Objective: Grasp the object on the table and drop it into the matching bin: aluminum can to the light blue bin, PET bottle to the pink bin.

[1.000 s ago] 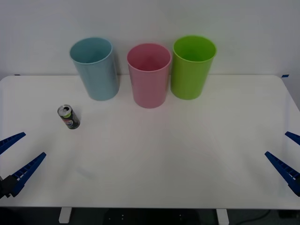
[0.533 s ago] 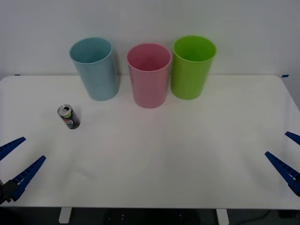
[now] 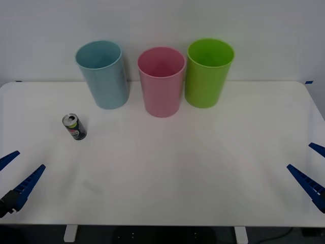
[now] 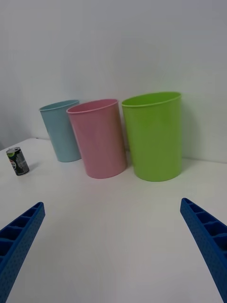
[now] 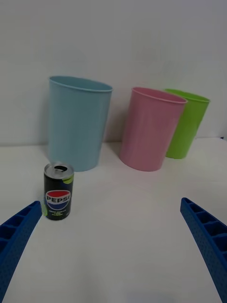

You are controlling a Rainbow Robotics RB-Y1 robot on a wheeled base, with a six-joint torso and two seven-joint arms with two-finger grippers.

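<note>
Dark aluminium with a silver top and a green-and-black label, the small drink can (image 3: 74, 127) stands upright on the left part of the large flat white tabletop with rounded corners (image 3: 177, 162), touching nothing; the left wrist view shows its top opened and a Pepsi logo on its side (image 5: 58, 191). Behind it, nearer the wall, stands the tall light blue plastic tapered bin (image 3: 102, 74), with the tall pink plastic tapered bin (image 3: 161, 81) just beside that and a tall green plastic bin of the same shape (image 3: 208, 72) next in the row, all three upright and open at the rim. The left gripper (image 3: 14, 170) hangs high over the near left corner of the table, well apart from the can, its blue ribbed fingers (image 3: 28, 185) spread wide and pointing toward the can and bins. The right gripper (image 3: 311, 166) sits at the near right edge of the table, far from the can, its blue fingers (image 4: 208, 241) likewise spread and holding nothing.
</note>
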